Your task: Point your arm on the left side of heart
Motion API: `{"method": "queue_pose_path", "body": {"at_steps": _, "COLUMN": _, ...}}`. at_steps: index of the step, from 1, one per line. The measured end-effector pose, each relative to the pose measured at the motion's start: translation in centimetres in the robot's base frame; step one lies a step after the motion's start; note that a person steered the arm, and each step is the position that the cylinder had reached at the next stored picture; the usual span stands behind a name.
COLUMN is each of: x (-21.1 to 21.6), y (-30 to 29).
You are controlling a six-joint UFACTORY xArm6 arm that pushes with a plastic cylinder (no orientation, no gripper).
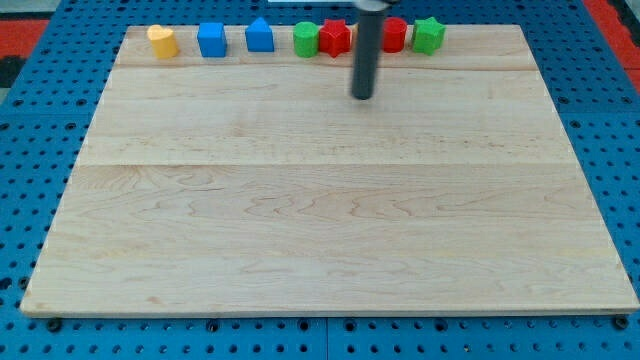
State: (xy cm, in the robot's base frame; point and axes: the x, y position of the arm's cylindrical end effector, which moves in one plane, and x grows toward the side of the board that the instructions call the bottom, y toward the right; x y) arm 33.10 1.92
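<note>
My tip (362, 96) touches no block.

Evenly and brightly lit from above, no hard glare anywhere. Soft sheen across the pale wooden table (330, 200), grain readable throughout. Only short, faint shadows under the row of small coloured blocks at the view's top. Slightly soft overall, low resolution; dark rod (364, 50) a little blurred along its edges. Straight table edges, no visible distortion.
</note>
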Motion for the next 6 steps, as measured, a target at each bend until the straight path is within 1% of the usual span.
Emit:
{"method": "queue_pose_path", "body": {"at_steps": 1, "x": 0.6, "y": -10.9}}
{"method": "queue_pose_path", "body": {"at_steps": 3, "x": 0.6, "y": -26.9}}
{"method": "queue_pose_path", "body": {"at_steps": 4, "x": 0.5, "y": -32.2}}
{"method": "queue_pose_path", "body": {"at_steps": 5, "x": -2.4, "y": -32.4}}
{"method": "queue_pose_path", "body": {"at_steps": 6, "x": -7.9, "y": -32.2}}
